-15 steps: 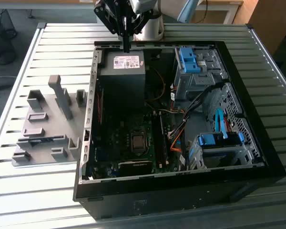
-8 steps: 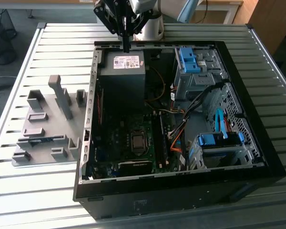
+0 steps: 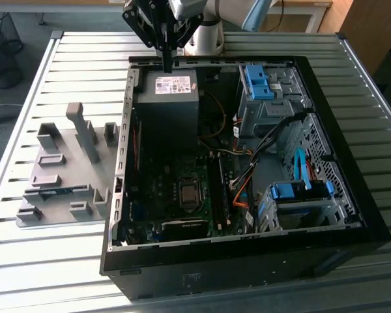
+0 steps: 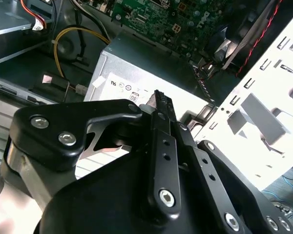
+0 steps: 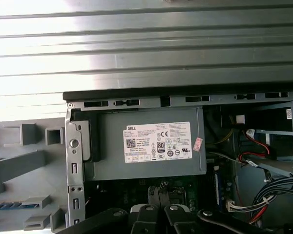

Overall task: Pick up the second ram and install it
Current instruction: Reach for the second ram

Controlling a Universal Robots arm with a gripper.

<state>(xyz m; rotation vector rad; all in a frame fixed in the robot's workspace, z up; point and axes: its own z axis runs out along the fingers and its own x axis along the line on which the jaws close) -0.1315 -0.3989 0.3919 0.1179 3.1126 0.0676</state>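
The second ram [image 3: 57, 191] is a thin blue-green strip standing on its long edge in a slot of the grey fixture [image 3: 85, 134], at the exterior view's left of the open computer case [image 3: 247, 238]. In the first wrist view the second ram [image 5: 1, 205] shows at the edge, in the same fixture [image 5: 19, 165]. My gripper [image 3: 167, 64] hangs over the far end of the case, just above the grey power supply [image 3: 166, 91]. Its black fingers [image 4: 158, 105] are pressed together with nothing between them. The gripper is far from the ram.
Inside the case lie the green motherboard [image 3: 176, 189] with its dark memory slots [image 3: 220, 192], loose cables [image 3: 244, 189] and blue drive cages [image 3: 260, 81] at the exterior view's right. Everything sits on a slatted metal table [image 3: 52, 261].
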